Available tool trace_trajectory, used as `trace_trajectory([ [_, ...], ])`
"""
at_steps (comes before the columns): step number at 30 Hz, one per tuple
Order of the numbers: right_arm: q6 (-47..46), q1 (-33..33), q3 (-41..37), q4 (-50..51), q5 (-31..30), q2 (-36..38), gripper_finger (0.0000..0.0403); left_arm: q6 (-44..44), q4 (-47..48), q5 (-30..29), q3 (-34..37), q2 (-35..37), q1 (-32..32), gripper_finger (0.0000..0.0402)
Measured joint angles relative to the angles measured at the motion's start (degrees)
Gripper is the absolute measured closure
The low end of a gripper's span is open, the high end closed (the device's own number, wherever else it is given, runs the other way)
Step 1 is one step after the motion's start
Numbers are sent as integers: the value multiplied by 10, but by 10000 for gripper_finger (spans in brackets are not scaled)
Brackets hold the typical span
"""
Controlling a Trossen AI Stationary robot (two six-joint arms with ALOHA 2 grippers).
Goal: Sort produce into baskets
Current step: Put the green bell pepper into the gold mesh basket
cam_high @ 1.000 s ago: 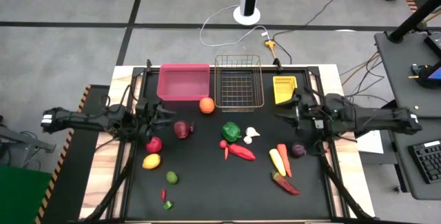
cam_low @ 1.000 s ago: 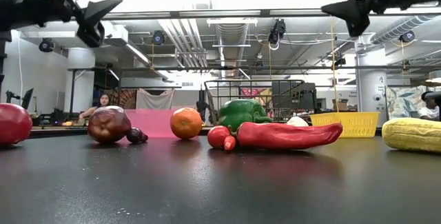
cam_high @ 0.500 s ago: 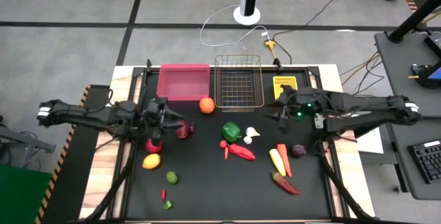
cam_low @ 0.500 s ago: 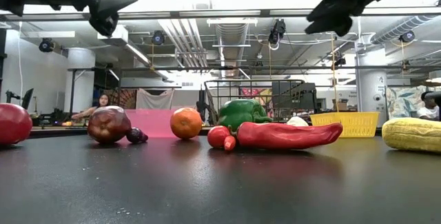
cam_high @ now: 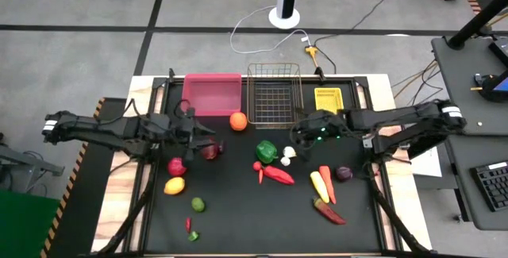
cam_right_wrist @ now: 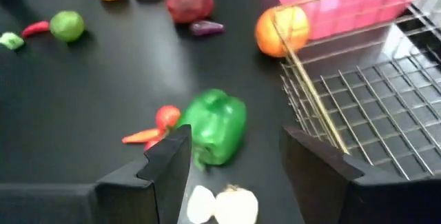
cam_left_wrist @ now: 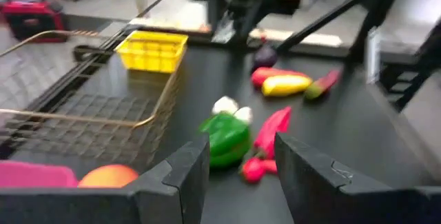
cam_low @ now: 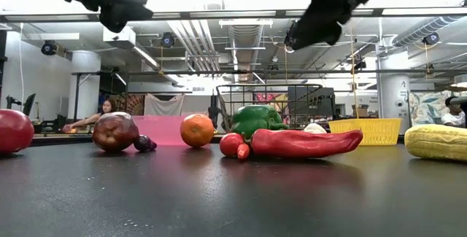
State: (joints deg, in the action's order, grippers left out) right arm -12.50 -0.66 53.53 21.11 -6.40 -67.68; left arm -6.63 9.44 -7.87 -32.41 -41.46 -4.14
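The left gripper (cam_high: 208,136) is held above the black table (cam_high: 238,218), over the dark red apple (cam_high: 210,149) near the round orange (cam_high: 237,121); its two dark fingers (cam_left_wrist: 180,176) are seen spread apart with nothing between them. The right gripper (cam_high: 295,134) is reached out over the middle of the table, just above the white garlic bulbs (cam_high: 289,155), and its fingers (cam_right_wrist: 169,160) are likewise parted and empty.

Along the far edge three containers are lined up: the pink plastic bin (cam_high: 211,94), the metal wire-mesh basket (cam_high: 275,94) and the small yellow plastic bin (cam_high: 327,99). No produce can be made out inside them.

The orange is found resting on the table between the pink bin and the wire basket. The green bell pepper (cam_high: 266,152) is placed just beside the garlic, with a long red chilli (cam_high: 277,175) lying near it. On the right side a yellow corn cob (cam_high: 318,186) and an orange carrot (cam_high: 326,183) are laid side by side, a purple onion (cam_high: 344,173) beside them and another red chilli (cam_high: 329,211) nearer the front. On the left a second red apple (cam_high: 177,166), a yellow lemon (cam_high: 174,185) and a green lime (cam_high: 198,204) are scattered.
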Motion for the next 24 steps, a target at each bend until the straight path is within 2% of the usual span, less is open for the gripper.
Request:
trace_trajectory([
  [4, -13, -32, 63, 48, -26, -47, 193, 26, 9, -6, -2, -5, 0, 255],
  [7, -40, -44, 106, 75, -17, -74, 188, 40, 6, -6, 7, -4, 0, 255],
  [10, -79, -51, 143, 99, -11, -104, 165, 47, 7, -7, 12, -3, 0, 255],
  [18, -125, -53, 209, 116, -12, -183, 69, 51, 7, -8, 13, -2, 0, 255],
  [24, -214, -57, 275, 201, -20, -243, 56, 64, 10, -36, 13, -1, 1, 255],
])
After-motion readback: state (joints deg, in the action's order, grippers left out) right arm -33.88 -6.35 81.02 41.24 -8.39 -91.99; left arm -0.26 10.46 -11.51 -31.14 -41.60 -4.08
